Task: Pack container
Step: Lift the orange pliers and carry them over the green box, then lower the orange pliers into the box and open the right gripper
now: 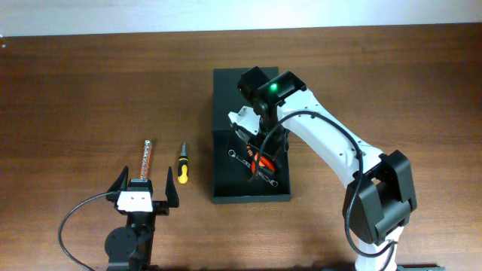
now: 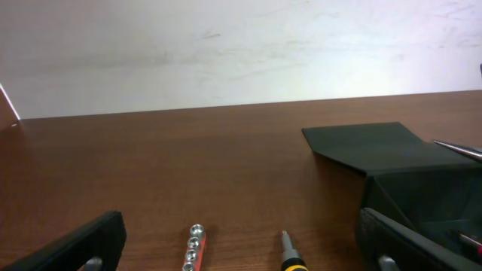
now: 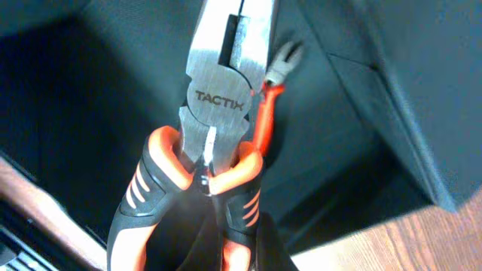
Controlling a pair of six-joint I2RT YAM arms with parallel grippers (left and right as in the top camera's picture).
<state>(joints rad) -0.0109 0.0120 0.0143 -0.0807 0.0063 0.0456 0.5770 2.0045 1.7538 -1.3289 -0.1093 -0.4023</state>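
The pliers [image 3: 217,113] are orange-and-black striped, the container [image 1: 226,86] dark green-black, the screwdriver [image 1: 182,167] yellow-and-black.

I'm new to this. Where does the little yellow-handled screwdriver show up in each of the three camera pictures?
Overhead: the screwdriver lies on the table, left of centre, just left of the black box.
Left wrist: at the bottom edge, middle, partly cut off.
Right wrist: not in it.
Shared landmark: the black box, at the right in the left wrist view, and the dark background in the right wrist view.
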